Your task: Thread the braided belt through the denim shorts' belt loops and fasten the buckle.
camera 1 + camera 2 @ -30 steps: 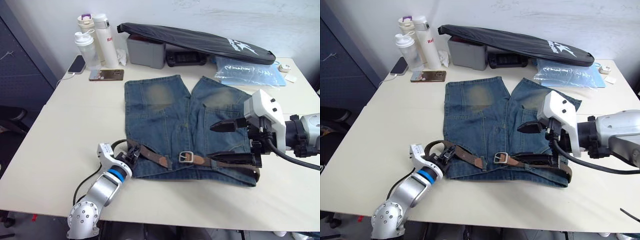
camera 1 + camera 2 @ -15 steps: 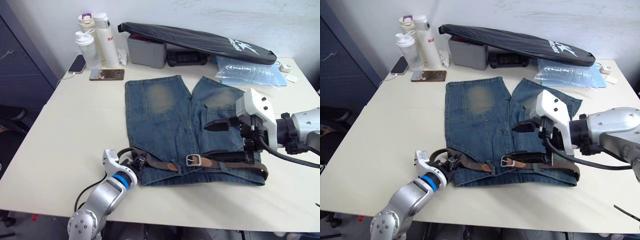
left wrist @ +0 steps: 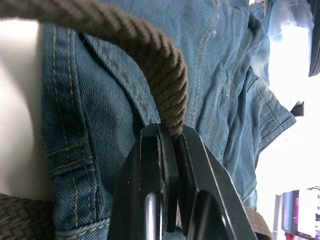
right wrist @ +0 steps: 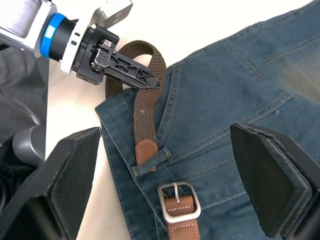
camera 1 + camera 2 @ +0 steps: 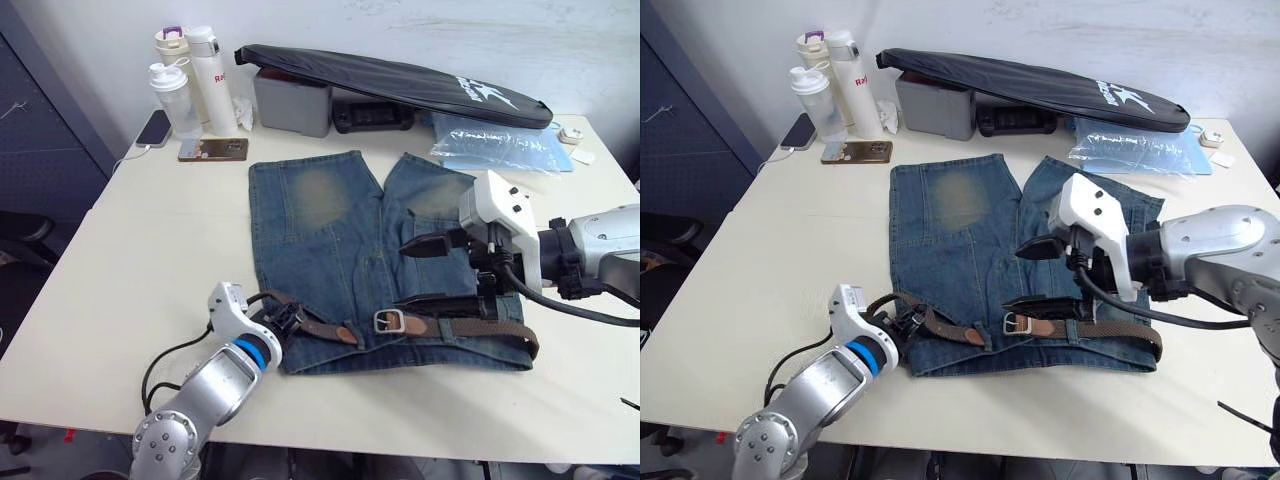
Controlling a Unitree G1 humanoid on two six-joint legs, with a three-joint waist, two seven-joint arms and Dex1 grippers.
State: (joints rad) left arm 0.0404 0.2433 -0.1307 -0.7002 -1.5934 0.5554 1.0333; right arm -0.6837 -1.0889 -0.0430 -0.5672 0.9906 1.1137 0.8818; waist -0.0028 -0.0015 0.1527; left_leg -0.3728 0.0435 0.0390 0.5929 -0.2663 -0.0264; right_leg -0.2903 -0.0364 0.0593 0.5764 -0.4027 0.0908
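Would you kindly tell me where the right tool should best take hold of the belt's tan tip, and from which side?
Probably on the tan leather tip just where it emerges from the belt loop, coming from above with the open right tool. The tip lies flat on the denim shorts, pointing toward the buckle, so one finger must slide under it.

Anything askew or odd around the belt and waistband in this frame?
Yes. The dark-brown braided belt bows off the faded blue denim shorts in a loop at the waistband's left corner, pinched by the left gripper. Its tan tip sits in a belt loop, apart from the silver rectangular buckle, so the belt is unfastened.
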